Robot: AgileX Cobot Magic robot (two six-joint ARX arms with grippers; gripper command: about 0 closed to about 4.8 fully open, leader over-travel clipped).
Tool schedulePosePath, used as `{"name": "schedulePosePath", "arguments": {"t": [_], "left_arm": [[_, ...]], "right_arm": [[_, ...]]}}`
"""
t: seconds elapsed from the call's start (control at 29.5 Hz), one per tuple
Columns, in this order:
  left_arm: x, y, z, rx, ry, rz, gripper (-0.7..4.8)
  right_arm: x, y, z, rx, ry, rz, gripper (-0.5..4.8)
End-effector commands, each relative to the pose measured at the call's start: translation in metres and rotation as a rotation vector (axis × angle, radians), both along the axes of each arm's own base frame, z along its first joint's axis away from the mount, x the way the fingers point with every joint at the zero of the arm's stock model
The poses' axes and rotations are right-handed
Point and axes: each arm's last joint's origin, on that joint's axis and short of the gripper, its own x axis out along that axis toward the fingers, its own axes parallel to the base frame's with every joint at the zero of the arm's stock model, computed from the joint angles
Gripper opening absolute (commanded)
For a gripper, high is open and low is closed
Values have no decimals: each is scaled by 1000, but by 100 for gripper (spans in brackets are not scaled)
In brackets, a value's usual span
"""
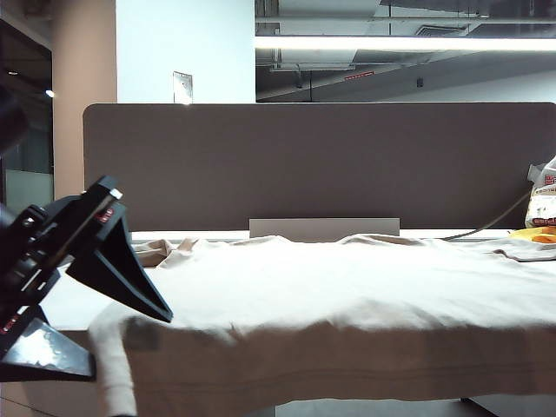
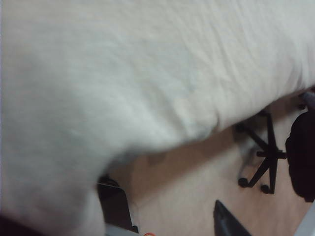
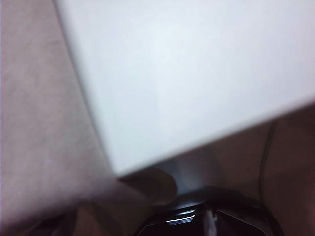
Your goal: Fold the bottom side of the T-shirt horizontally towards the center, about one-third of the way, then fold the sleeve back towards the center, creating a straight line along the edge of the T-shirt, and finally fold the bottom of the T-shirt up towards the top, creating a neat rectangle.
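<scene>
Currently the T-shirt (image 1: 347,278) lies spread across the table (image 3: 197,73), nearly spanning its width; the bottom of the T-shirt (image 1: 330,369), with its stitched hem band, hangs over the near table edge at 6 o'clock in the exterior view; a corner of fabric droops at 7 o'clock.

Left gripper (image 1: 91,304): located at 9 o'clock in the exterior view, at the shirt's left end; two dark fingers (image 1: 122,274) stand spread apart, one over the cloth, one below the table edge; nothing is visibly clamped between them, and contact with the fabric cannot be confirmed; the left wrist view shows blurred pale cloth (image 2: 123,73) filling most of the frame, with an office chair base (image 2: 261,157) on the floor beyond.

Right gripper: not visible in the exterior view; the right wrist view shows beige fabric (image 3: 44,123) beside bare white table surface; the jaw opening cannot be determined from this blurred view.
</scene>
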Motion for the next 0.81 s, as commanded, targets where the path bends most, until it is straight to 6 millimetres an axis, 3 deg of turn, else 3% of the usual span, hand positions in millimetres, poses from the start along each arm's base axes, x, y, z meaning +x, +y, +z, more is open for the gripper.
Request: {"name": "schedulePosePath", "arguments": {"t": [0.03,0.07,0.1,0.2,0.24,0.27,0.34,0.44,0.54,0.81], "left_arm": [[-3,-10,-2,26,-9,-31,372],[-4,-12,-4,36,-6,-35,372],[-5,-14,-7,45,4,-40,371],[-5,-14,-13,56,39,-33,371],[-5,-14,-14,60,41,-31,357],[-5,-14,-14,63,41,-29,332],[-4,-14,-13,56,27,-29,227],[-2,-15,-11,41,-3,-29,66],[-1,-16,-9,29,-22,-31,-1],[0,-18,-4,-24,-58,-84,-6]], "right_arm": [[6,-1,5,-17,-63,1,310],[6,-1,5,-18,-65,0,284],[6,-2,5,-20,-70,1,220],[7,-2,6,-24,-84,0,150],[8,-2,7,-26,-90,1,98],[8,-2,7,-26,-92,1,71],[8,-2,7,-26,-92,2,-1],[8,-2,7,-23,-93,4,-6],[8,-1,7,0,-99,20,-6],[9,1,21,55,-184,65,-6]]}}
